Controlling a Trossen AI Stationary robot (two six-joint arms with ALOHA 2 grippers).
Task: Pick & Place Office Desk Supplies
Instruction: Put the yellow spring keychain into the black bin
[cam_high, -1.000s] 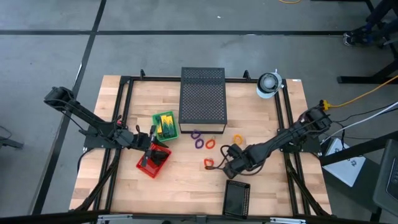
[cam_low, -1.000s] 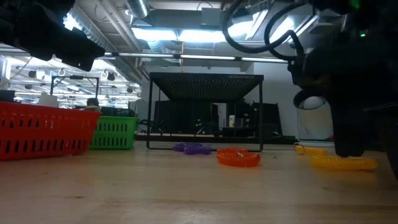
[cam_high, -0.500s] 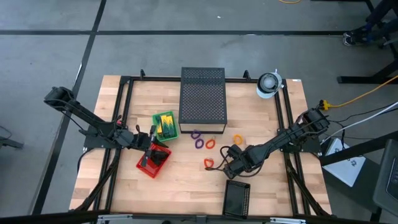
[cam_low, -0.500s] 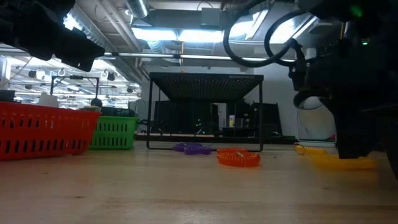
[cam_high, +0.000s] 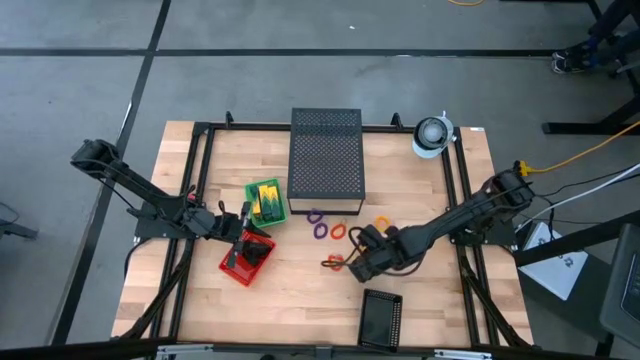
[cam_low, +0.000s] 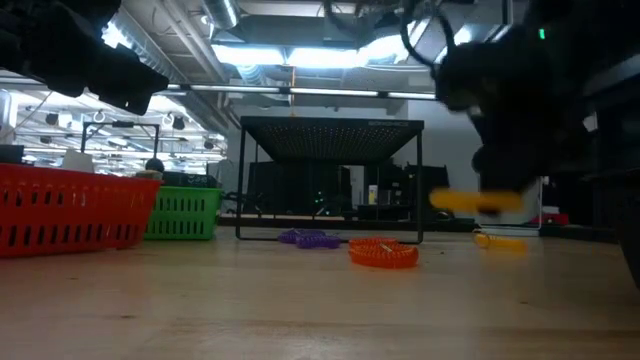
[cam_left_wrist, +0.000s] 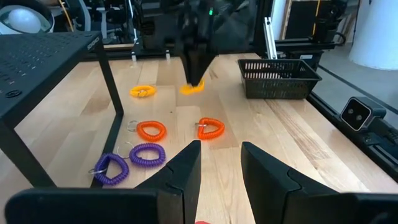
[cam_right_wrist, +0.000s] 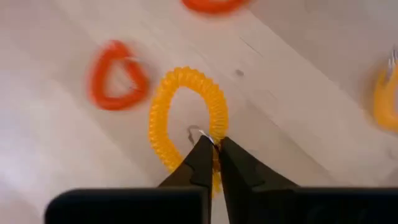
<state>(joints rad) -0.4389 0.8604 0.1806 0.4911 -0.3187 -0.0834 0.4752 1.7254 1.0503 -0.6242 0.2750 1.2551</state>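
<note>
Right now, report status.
Right gripper shut on yellow coil ring, lifted off table. Left gripper open above red basket. Nothing in the way.

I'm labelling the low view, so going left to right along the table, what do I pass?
Red basket → green basket → purple coils → orange coil → yellow coil held up off the table by the right gripper.

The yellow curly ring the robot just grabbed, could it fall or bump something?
Maybe. The right gripper pinches only one edge of the yellow ring, which hangs above the table, so it could slip out. It could also swing and snag the orange rings lying below, or the black mesh box nearby.
</note>
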